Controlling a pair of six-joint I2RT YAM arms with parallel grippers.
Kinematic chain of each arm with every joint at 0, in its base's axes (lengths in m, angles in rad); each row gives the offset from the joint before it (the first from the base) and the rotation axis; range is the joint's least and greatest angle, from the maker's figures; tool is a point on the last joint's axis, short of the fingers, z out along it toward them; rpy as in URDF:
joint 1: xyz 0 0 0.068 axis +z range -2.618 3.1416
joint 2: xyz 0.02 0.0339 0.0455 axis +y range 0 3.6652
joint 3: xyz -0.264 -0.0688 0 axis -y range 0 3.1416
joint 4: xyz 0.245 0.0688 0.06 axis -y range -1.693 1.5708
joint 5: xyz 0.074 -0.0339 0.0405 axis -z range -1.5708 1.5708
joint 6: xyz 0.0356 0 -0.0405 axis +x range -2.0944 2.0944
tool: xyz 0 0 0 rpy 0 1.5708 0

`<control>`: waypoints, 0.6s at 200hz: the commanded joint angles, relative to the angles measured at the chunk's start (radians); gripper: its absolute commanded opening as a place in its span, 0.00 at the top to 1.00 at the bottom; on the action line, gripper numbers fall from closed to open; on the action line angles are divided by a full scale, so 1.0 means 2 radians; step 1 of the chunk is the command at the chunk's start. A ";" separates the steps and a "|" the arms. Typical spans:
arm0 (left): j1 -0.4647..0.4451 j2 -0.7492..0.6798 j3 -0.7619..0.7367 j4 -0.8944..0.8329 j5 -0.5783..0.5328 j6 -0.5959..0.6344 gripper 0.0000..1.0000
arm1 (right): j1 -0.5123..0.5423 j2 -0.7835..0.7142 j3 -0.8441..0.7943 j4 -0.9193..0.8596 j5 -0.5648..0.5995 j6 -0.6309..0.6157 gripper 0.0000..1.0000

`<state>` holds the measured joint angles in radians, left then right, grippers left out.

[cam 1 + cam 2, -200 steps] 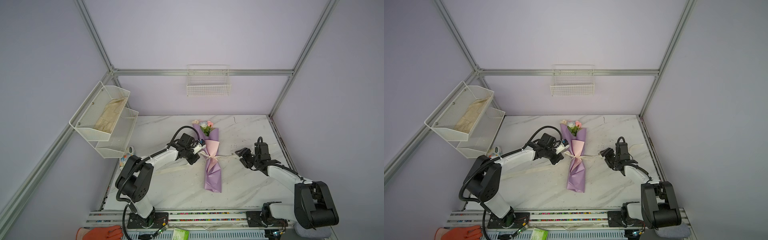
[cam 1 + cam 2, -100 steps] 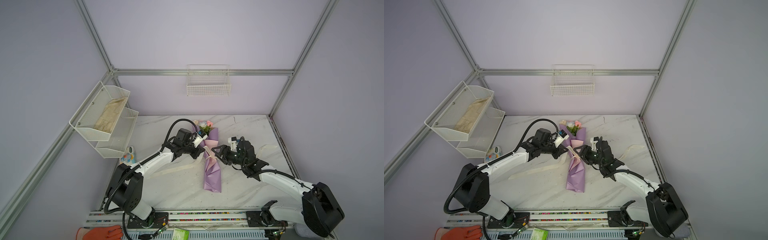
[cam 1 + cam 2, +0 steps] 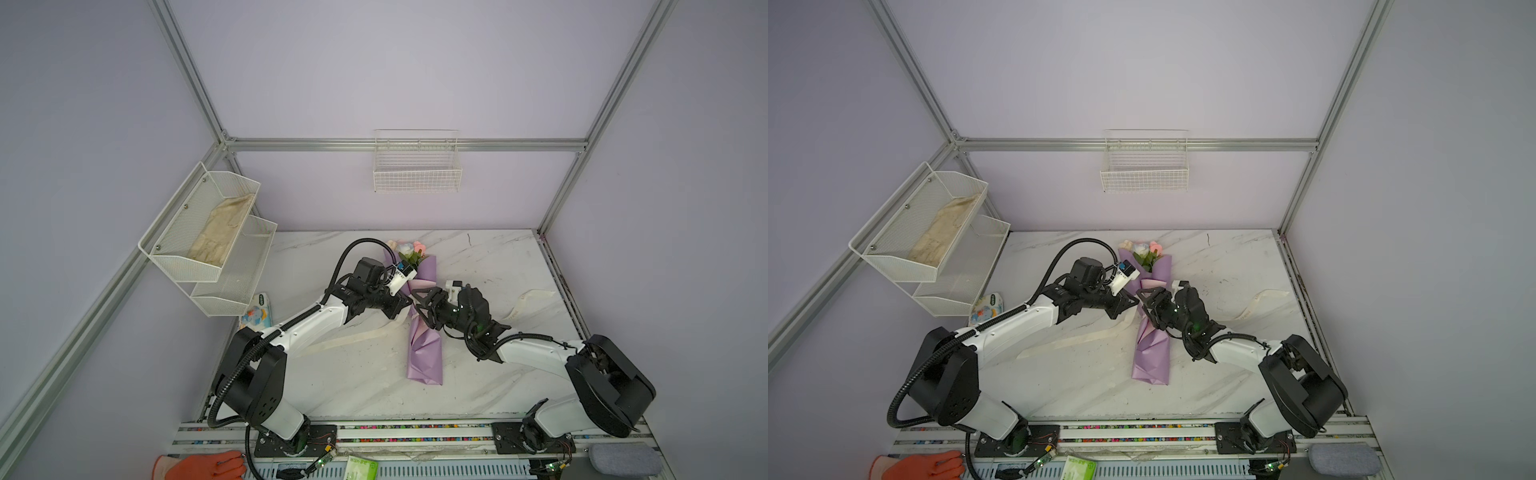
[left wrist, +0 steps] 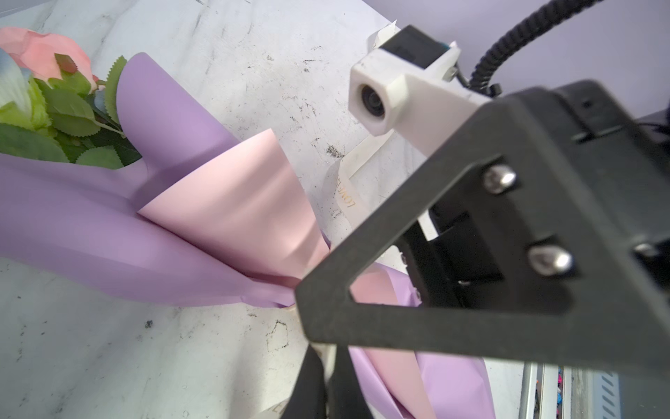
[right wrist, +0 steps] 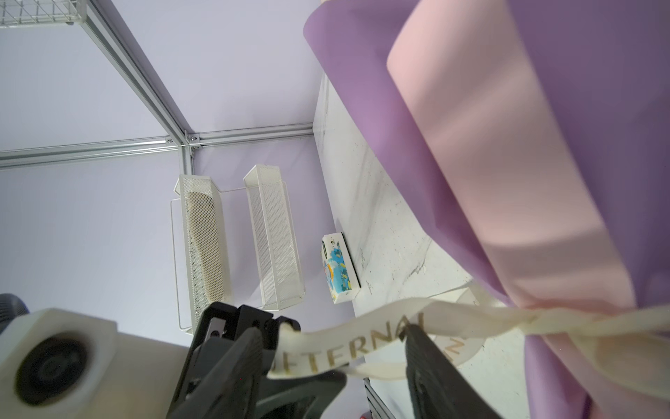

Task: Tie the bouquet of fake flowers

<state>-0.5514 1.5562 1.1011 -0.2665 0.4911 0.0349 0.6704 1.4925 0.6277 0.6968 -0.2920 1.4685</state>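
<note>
The bouquet of fake flowers [image 3: 424,353] [image 3: 1152,353] lies on the marble table, sheathed in lilac and pink paper [image 4: 203,203], with roses [image 3: 411,251] at its far end. A cream lettered ribbon [image 5: 362,337] is wound round its waist; the tails trail left [image 3: 353,338] and right [image 3: 528,299]. My left gripper [image 3: 405,305] [image 4: 328,377] is shut on a ribbon strand just left of the waist. Facing it from the right, my right gripper [image 3: 419,301] [image 5: 333,335] is open, and the taut strand runs between its fingers.
A white mesh shelf [image 3: 208,232] holding a cloth hangs on the left wall. A wire basket [image 3: 417,170] hangs on the back wall. A tissue packet [image 3: 255,311] lies at the table's left edge. An orange glove [image 3: 199,467] lies by the front rail.
My right arm has swung in from the right side of the table to the bouquet's waist. My left gripper has lifted and shifted right with the ribbon in it.
</note>
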 commanded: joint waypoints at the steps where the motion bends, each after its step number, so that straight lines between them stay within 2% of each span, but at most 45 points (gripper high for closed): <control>1: -0.004 0.000 -0.016 0.021 0.013 -0.028 0.94 | 0.006 0.012 -0.003 0.059 -0.001 0.060 0.43; 16: -0.005 -0.001 -0.019 0.022 0.009 -0.027 0.92 | 0.006 0.006 -0.012 0.065 0.005 0.059 0.52; 34: -0.005 -0.005 -0.026 0.016 0.002 -0.022 0.90 | 0.006 -0.007 -0.024 0.057 0.014 0.054 0.74; 58: -0.005 -0.017 -0.039 0.000 -0.010 -0.007 0.72 | 0.006 -0.025 -0.029 0.022 0.025 0.032 0.90; 69: -0.004 -0.026 -0.051 -0.007 -0.020 0.006 0.53 | 0.005 -0.032 -0.026 0.009 0.026 0.019 0.92; 84: -0.001 -0.037 -0.076 -0.003 -0.024 0.025 0.38 | 0.005 -0.038 -0.022 -0.006 0.025 0.004 0.92; 120: 0.000 -0.041 -0.134 0.058 -0.010 0.081 0.31 | 0.005 -0.028 -0.010 -0.008 0.006 -0.008 0.91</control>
<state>-0.5568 1.5021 0.9123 -0.2543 0.4530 0.1097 0.6754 1.4380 0.5781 0.6983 -0.2607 1.4391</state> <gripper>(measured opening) 0.676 0.085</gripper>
